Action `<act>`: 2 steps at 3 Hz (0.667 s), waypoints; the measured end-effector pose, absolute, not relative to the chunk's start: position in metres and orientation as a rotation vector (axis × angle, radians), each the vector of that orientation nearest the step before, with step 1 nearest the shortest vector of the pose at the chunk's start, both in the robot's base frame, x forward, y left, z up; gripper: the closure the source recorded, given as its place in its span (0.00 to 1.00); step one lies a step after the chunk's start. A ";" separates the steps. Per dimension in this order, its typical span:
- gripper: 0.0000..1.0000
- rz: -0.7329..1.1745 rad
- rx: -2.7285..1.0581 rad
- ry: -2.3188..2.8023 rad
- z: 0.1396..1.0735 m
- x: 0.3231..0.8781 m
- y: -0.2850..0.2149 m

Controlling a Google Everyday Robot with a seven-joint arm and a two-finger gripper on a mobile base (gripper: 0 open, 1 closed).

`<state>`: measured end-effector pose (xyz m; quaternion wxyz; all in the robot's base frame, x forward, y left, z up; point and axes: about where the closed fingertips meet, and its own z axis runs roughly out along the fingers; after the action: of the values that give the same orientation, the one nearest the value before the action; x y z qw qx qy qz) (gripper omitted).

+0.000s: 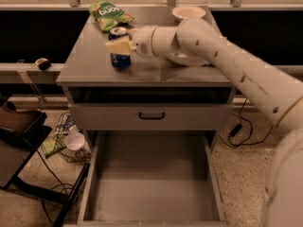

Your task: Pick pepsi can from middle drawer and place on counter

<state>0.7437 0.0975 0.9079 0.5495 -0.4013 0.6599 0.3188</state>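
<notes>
pincer [120, 43] clasps upright pepsi can [120, 61] on counter [87, 64].

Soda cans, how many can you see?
1. The pepsi can stands upright on the counter, left of middle, with the gripper closed around it. The open middle drawer holds none. The closed drawer above it could hide more.

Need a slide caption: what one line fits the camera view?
Tool at the pepsi can standing on the counter, middle drawer open below.
</notes>
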 end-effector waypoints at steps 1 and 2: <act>1.00 0.767 -0.955 1.567 0.894 0.750 0.101; 0.81 0.767 -0.955 1.567 0.894 0.750 0.101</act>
<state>0.7504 0.1007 0.8943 0.5450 -0.4027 0.6605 0.3233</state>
